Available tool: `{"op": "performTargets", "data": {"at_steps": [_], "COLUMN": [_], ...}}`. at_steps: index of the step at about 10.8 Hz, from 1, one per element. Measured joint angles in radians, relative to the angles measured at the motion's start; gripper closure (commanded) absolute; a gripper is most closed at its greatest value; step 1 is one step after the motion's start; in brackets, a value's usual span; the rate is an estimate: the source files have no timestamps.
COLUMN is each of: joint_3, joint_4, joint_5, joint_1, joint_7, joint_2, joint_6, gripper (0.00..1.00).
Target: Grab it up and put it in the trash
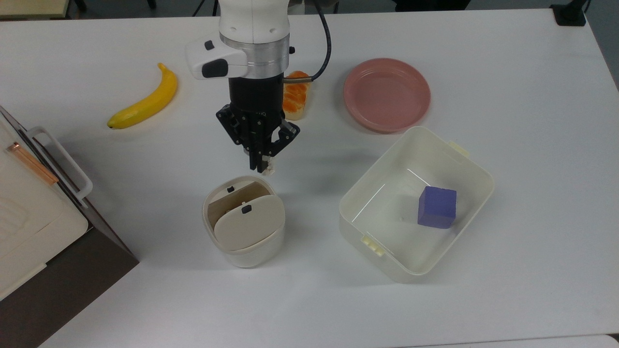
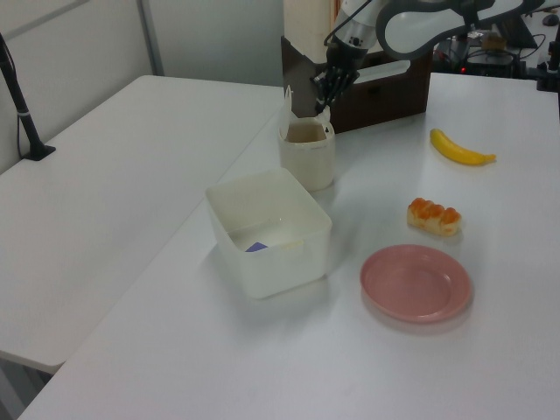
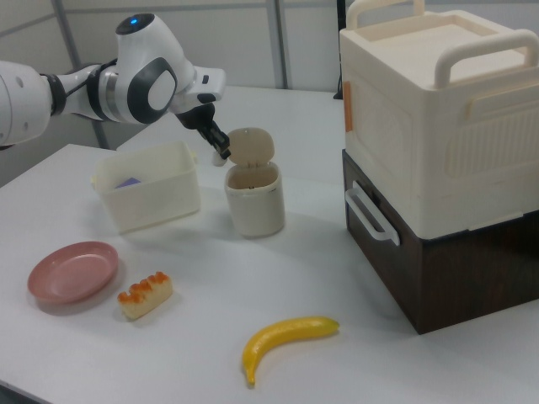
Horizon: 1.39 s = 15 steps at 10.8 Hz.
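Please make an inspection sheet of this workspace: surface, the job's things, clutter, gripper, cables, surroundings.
Surface: white table, bare between items.
Job's things: paper ball pinched at the fingertips, above the table; trash bin upright, flap tilted open.
Clutter: banana, bread roll, pink plate, cream tub holding a purple block.
Gripper: gripper shut on the ball, beside the bin's rim.
Cables: black cable on the arm.
Surroundings: cream box on a dark cabinet.
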Motion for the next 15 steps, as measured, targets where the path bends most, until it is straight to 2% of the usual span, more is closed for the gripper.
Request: {"op": "performTargets", "data": {"at_steps": [3, 4, 5, 11, 12, 13, 15], "joint_3": [-0.022, -0.031, -0.041, -0.049, -0.049, -0.043, -0.029], "joint_4": [0.011, 0.021, 0.033, 0.047, 0.05, 0.054, 0.051], "joint_5": [-0.001, -0.001, -0.003, -0.014, -0.024, -0.063, -0.076], "joint_1": [0.0, 0.0, 0.0, 0.0, 0.001, 0.009, 0.015], "joint_7": [0.027, 0.034, 0.037, 0.053, 0.052, -0.025, -0.255], "joint_2": [0.005, 0.006, 0.006, 0.007, 0.004, -0.008, -0.063], "joint_6": [0.035, 0.035, 0.035, 0.035, -0.02, -0.177, -0.363], "gripper": [1.0, 0.56, 0.01, 0.0, 0.0, 0.0, 0.0]}}
